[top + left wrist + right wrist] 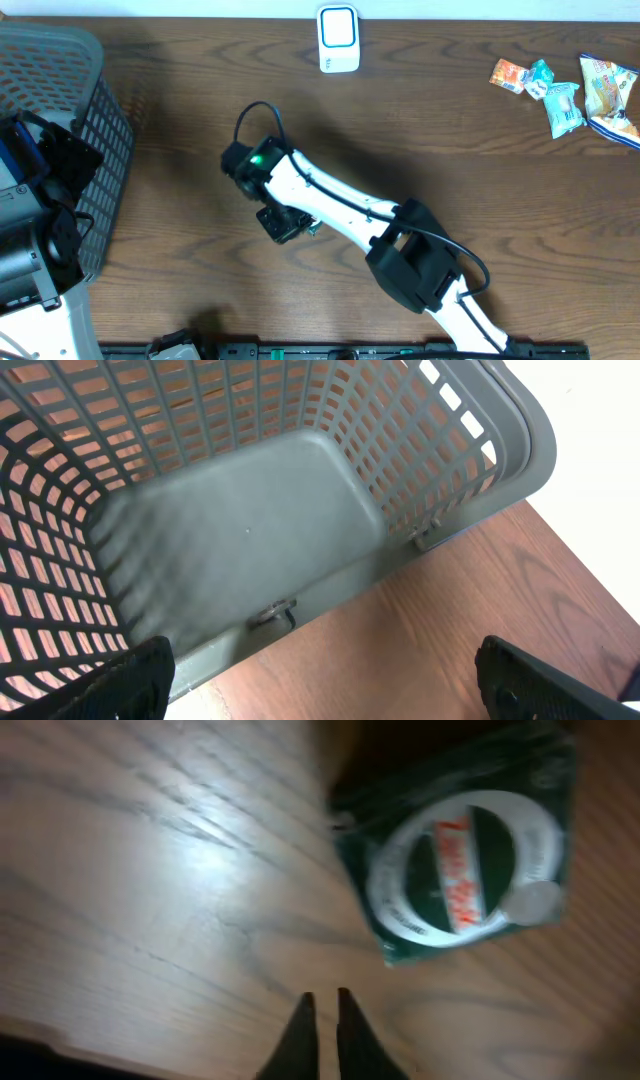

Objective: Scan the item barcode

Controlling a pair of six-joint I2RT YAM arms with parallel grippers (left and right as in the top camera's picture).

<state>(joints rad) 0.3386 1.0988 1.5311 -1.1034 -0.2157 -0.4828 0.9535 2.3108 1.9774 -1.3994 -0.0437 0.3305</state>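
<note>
A dark green packet point(460, 850) with a round white and red label lies flat on the wooden table in the right wrist view, blurred. My right gripper point(323, 998) is shut with nothing between its fingertips, just short of the packet's near edge and apart from it. From overhead the right gripper point(283, 222) points down at the table's left middle and hides the packet. A white scanner point(338, 40) stands at the far edge. My left gripper point(325, 690) is open high over the basket, holding nothing.
A grey mesh basket point(95, 70) fills the far left corner, its inside bare point(250, 510). Several snack packets point(565, 90) lie at the far right. The right arm point(400, 250) stretches from the front edge across the table's middle.
</note>
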